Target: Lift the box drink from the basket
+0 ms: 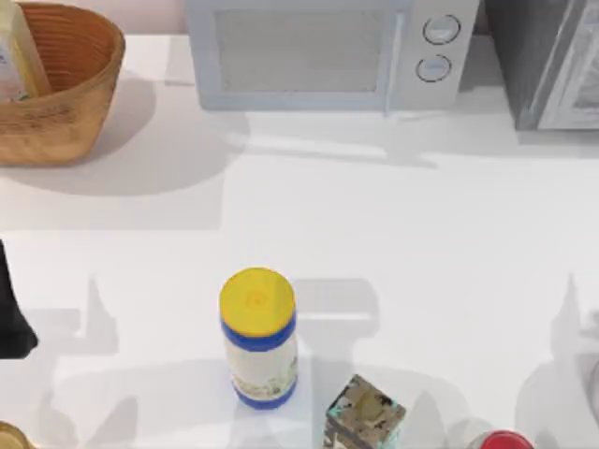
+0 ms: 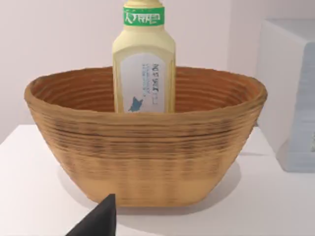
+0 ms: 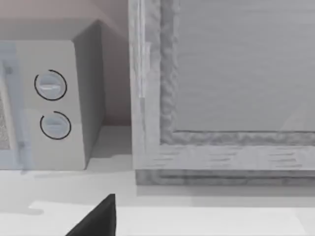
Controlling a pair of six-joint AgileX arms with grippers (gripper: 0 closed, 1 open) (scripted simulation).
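Observation:
The tan woven basket (image 1: 75, 103) stands at the table's back left corner. The pale yellow box drink (image 1: 19, 51) stands upright inside it. In the left wrist view the basket (image 2: 147, 147) lies straight ahead, and the box drink (image 2: 143, 73) rises above its rim, with a green band near its top and a blue-printed label. A dark tip of my left gripper (image 2: 101, 219) sits low in front of the basket, apart from it. My left arm (image 1: 11, 313) shows as a dark shape at the table's left edge. My right gripper (image 3: 98, 219) faces the appliances at the back right.
A white microwave (image 1: 328, 51) and a grey appliance (image 1: 552, 61) line the back edge. Near the front stand a yellow-capped, blue-banded bottle (image 1: 259, 337), a small dark mottled box (image 1: 363, 413) and a red object (image 1: 505, 441).

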